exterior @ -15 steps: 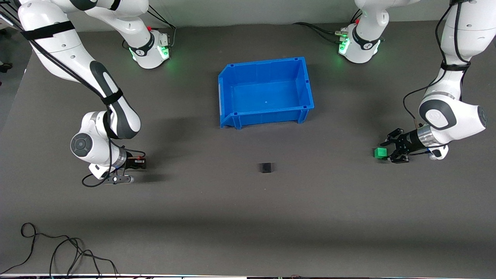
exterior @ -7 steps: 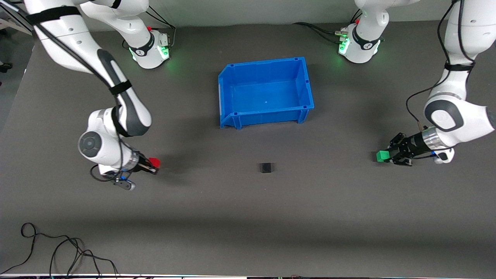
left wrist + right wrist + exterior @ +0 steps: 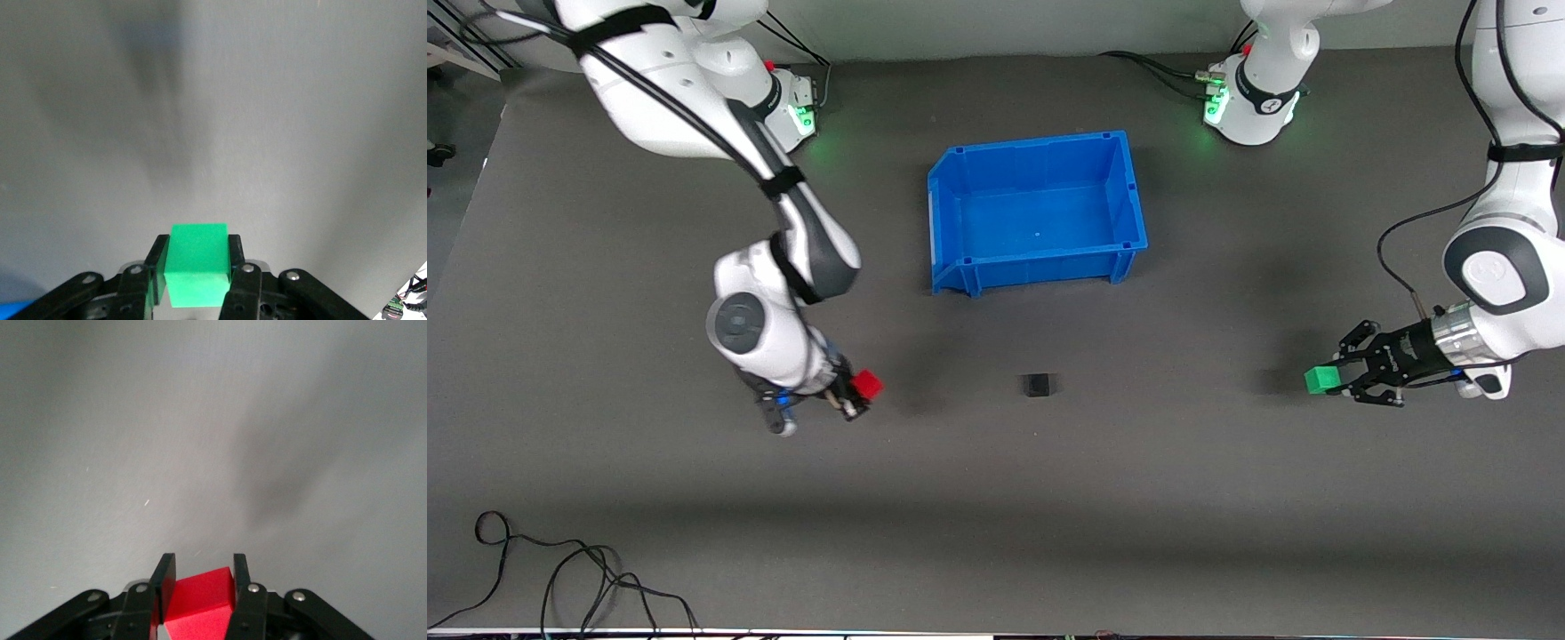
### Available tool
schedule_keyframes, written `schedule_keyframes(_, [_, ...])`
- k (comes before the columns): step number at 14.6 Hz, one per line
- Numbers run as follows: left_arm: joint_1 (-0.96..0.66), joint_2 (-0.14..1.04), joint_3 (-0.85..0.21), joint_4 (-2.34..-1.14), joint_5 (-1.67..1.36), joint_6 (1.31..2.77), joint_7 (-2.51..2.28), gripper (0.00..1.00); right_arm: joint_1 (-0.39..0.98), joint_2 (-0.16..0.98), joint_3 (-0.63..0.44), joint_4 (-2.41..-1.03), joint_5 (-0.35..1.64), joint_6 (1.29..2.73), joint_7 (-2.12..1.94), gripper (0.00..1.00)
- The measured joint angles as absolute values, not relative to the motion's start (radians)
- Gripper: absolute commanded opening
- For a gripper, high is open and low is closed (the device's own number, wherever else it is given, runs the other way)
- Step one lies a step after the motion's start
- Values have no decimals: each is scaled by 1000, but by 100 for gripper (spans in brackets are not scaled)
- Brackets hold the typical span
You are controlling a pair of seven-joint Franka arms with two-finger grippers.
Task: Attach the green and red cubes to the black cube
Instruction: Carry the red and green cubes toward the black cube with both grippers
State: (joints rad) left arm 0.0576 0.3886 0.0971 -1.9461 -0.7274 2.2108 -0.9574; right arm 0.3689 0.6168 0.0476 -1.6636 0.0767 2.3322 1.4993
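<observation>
Both arms are glossy white with dark grey joint caps. Black cables run strapped along them. Green lights glow at the bases, and each black end effector has silver screws.

This place looks like a robotics lab, not a home or a shop. Two white robot arms (image 3: 783,267) stand with their bases bolted on a big table covered by a plain grey mat (image 3: 996,498), and green lights shine on the bases. Black cables (image 3: 560,578) lie loose at the table edge nearest the front camera. A blue plastic bin (image 3: 1036,209) sits in the middle
</observation>
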Motion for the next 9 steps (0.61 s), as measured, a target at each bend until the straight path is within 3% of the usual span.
schedule_keyframes(9, [-299,440,87,-1938,-727,2426,-1330,25,513,838,47,-1387,77,2266,2022,0])
